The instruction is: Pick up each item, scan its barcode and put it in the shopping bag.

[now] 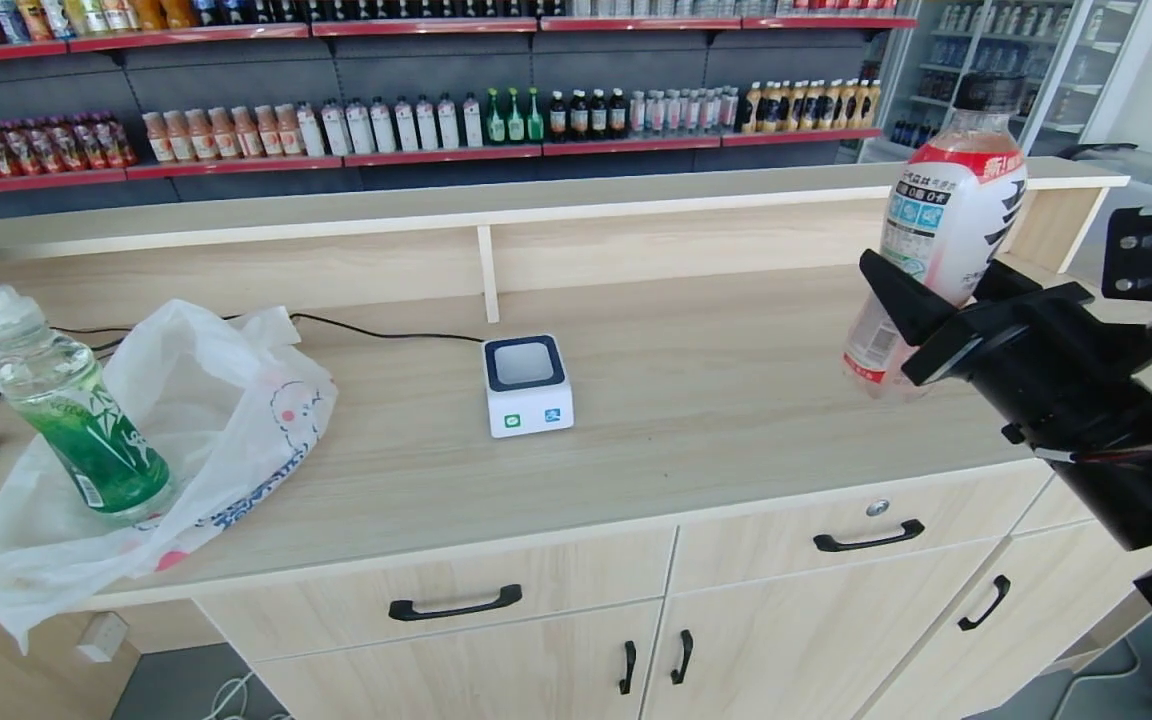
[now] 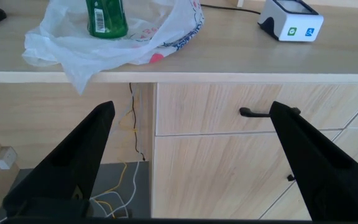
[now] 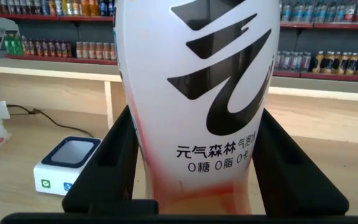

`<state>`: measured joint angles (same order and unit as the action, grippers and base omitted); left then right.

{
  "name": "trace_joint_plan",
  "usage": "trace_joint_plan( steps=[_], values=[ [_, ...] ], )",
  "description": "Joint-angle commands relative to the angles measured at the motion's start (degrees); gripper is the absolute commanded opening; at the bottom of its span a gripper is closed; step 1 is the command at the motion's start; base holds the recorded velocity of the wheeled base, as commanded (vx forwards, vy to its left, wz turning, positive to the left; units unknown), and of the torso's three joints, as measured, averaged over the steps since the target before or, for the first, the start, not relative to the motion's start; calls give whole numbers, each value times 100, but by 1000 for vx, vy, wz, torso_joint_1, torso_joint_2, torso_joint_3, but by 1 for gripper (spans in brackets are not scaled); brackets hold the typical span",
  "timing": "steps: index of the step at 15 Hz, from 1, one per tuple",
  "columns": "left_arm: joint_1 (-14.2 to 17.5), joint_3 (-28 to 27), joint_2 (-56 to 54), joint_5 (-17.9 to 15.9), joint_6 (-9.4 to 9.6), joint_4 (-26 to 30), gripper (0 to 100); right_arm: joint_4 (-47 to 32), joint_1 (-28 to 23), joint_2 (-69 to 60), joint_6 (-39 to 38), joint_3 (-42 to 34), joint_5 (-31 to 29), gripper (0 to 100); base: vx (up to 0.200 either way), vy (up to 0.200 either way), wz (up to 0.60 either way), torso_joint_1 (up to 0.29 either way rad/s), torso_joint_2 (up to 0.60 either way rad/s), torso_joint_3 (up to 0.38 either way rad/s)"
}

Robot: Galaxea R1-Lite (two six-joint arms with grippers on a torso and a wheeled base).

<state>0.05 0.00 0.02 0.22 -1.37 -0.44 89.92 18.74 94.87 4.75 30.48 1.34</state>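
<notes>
Bottles numbered two. One pink-and-white bottle (image 1: 946, 220) with a dark cap was clamped between both fingers of the right end effector (image 1: 946, 300), held cap-up and slightly tilted over the right end of the wooden surface (image 1: 716, 400). One green bottle (image 1: 76, 410) with a clear cap stood at the left end, on the crumpled plastic of the single white shopping bag (image 1: 236, 400); whether it sat inside the bag's mouth could not be told. One white scanner (image 1: 528, 385) with a dark-framed window sat between them near the middle of the surface, well apart from both bottles, and one black cable (image 1: 376, 335) ran from behind it toward the bag. The left end effector (image 2: 191, 109) hung in front of the surface's front edge, facing the drawers, its two fingers spread wide with nothing between them.
</notes>
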Motion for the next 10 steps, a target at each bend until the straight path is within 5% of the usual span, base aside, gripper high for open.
trace_joint_plan(
  steps=[1, 10],
  values=[
    [4, 0, 6, 4, -4, 0, 100, 8, -19, 32, -10, 90, -11, 0, 0, 200, 0, 2, 7, 2],
    [4, 0, 6, 4, 5, 0, 100, 8, -19, 5, -54, 46, -11, 0, 0, 200, 0, 3, -1, 2]
  ],
)
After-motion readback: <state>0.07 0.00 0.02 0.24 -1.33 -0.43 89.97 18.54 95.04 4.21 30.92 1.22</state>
